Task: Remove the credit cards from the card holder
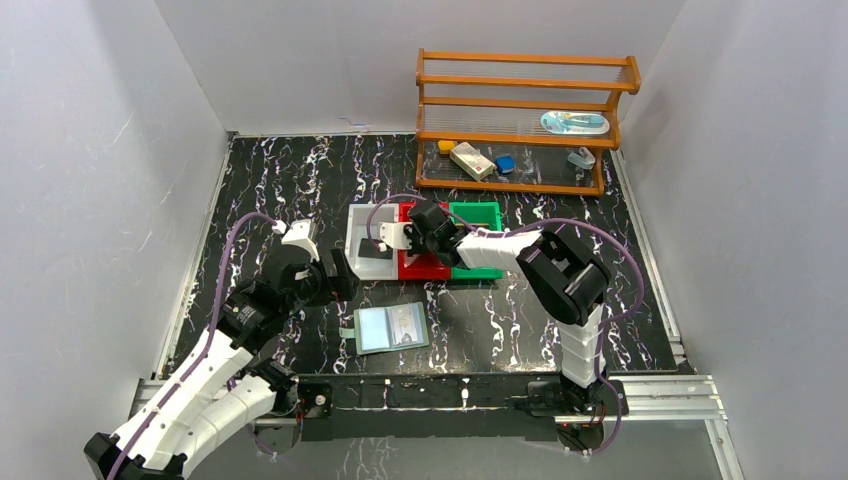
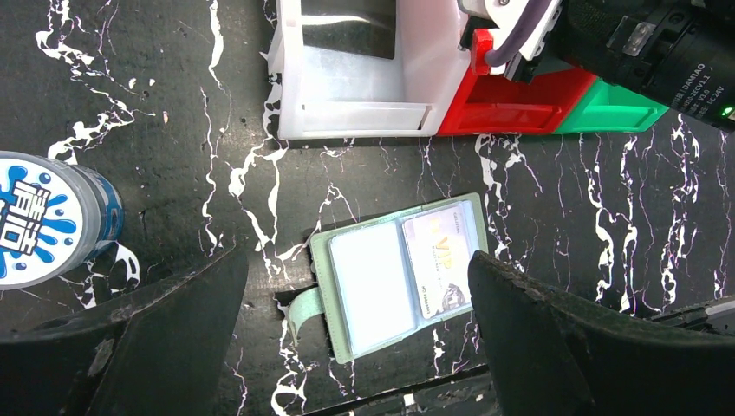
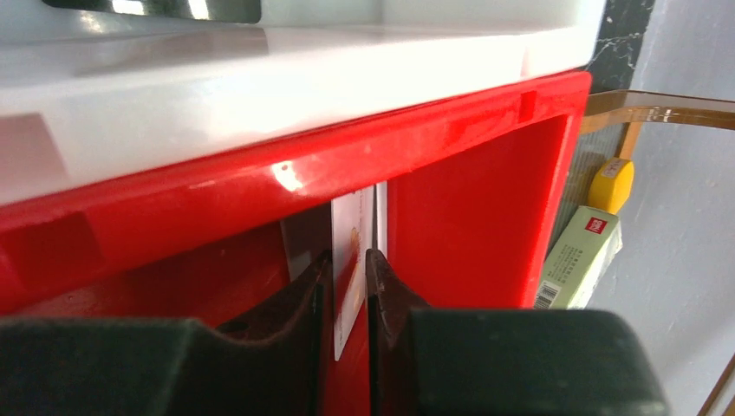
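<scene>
Card holder (image 2: 394, 273) open below wide left claw (image 2: 355, 264); right wrist alone shows card (image 3: 351, 217) between narrow right claw (image 3: 347, 258), grip unclear

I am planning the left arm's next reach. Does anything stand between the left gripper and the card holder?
Nothing visible does. The open left gripper faces the card holder, which lies open on the table. The round tin stands off to one side, the white bin beyond.

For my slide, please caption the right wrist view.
Pale card between the jaws of the right claw, at the red bin.
</scene>
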Available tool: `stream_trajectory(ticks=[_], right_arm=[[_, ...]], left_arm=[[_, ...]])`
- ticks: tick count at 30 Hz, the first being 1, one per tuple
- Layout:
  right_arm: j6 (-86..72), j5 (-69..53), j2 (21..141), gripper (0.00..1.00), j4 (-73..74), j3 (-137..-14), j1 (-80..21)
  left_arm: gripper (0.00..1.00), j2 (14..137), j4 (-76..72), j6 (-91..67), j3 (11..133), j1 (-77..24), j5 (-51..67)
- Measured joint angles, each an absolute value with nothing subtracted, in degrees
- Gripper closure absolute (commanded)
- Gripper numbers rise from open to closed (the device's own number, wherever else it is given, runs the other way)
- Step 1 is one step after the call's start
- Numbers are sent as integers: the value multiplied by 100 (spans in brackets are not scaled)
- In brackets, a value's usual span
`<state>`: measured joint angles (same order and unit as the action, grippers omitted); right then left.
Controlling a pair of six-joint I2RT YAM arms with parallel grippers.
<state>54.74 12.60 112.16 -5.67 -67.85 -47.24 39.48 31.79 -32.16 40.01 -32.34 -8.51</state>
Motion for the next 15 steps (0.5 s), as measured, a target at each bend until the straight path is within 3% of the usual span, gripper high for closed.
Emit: stream_trajectory(ticks=[4,15], right_arm=[[5419,1205,11233,61,-283,-6899,-4700],[5098,891,11054,53,104,-6956,-4648]], left_arm=[[2,3951,3179,-3216,4001,-3229,-860],[2,3970,3181,-3216,4001,-3203,-860]])
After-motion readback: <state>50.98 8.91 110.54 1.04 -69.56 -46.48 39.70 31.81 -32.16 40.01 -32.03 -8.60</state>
